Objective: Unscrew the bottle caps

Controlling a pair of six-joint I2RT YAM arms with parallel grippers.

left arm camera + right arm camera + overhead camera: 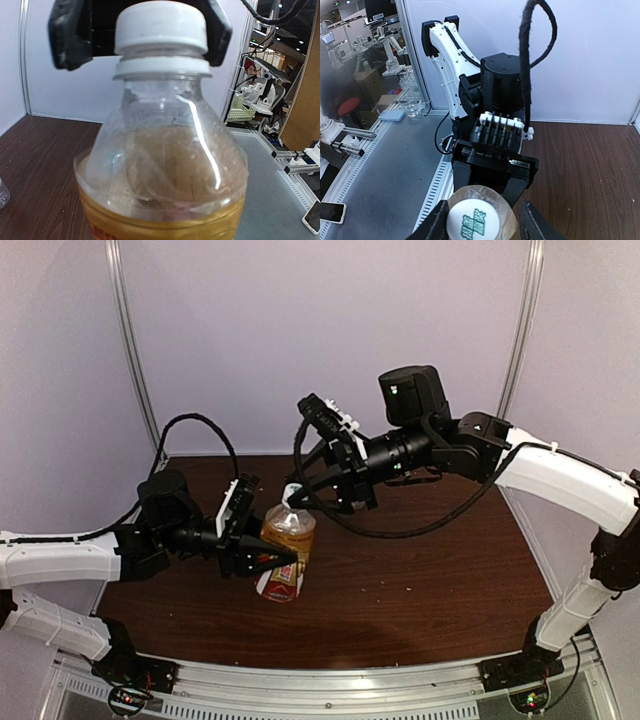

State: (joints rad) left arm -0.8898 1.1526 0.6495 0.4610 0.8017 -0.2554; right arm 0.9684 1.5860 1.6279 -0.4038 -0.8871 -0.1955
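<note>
An amber-brown bottle with a red-white label leans with its neck toward the back. My left gripper is shut on its body. The bottle fills the left wrist view and hides my left fingers there. Its white cap sits on the neck. My right gripper is open and straddles the cap, one finger on each side. In the right wrist view the cap, printed in green, lies between my right fingers. The clear bottle shows in no view for certain.
The dark brown table has white walls behind it and a metal rail at the near edge. A sliver of something clear sits at the far left of the left wrist view. The right arm's cable hangs over the table's middle.
</note>
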